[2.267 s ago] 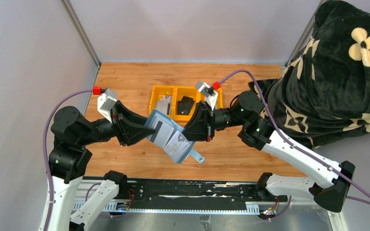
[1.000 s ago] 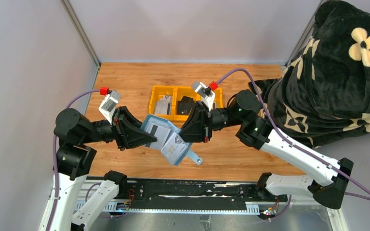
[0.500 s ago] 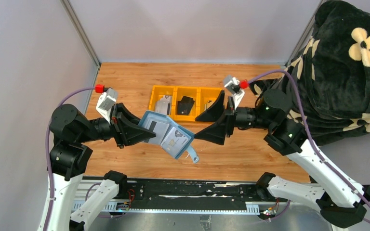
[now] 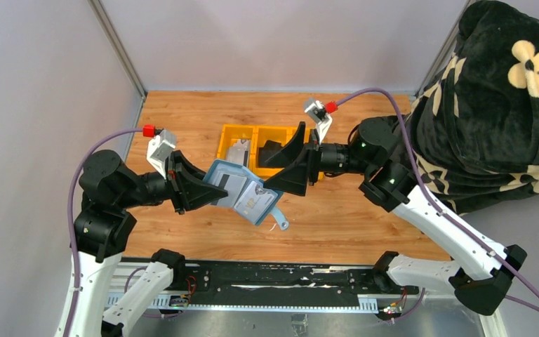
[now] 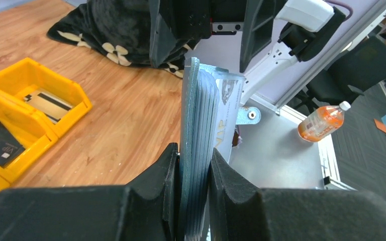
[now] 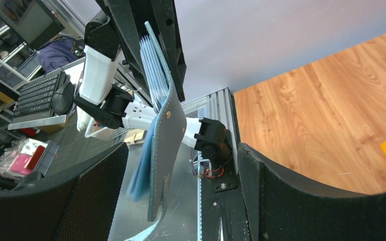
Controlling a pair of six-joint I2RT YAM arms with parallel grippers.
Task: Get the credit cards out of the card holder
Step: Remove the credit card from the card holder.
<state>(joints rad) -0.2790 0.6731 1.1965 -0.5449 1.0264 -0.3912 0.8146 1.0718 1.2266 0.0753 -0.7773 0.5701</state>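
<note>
The blue-grey card holder hangs open in the air above the table, and my left gripper is shut on its left half. Two credit cards show in its slots: one with a dark stripe and a pale one. In the left wrist view the holder stands edge-on between the fingers, a pale card sticking out beside it. My right gripper is open just right of the holder. In the right wrist view the holder's free edge hangs between the spread fingers, touching neither.
A yellow three-compartment tray lies behind the holder, with a striped card in its left bin and a black pouch in the middle one. A black flowered blanket fills the right side. A black rail runs along the near edge.
My right gripper let go of the holder, opened wide, drew back to the right, then came back left to the holder's free edge. The left gripper closed on the holder.
</note>
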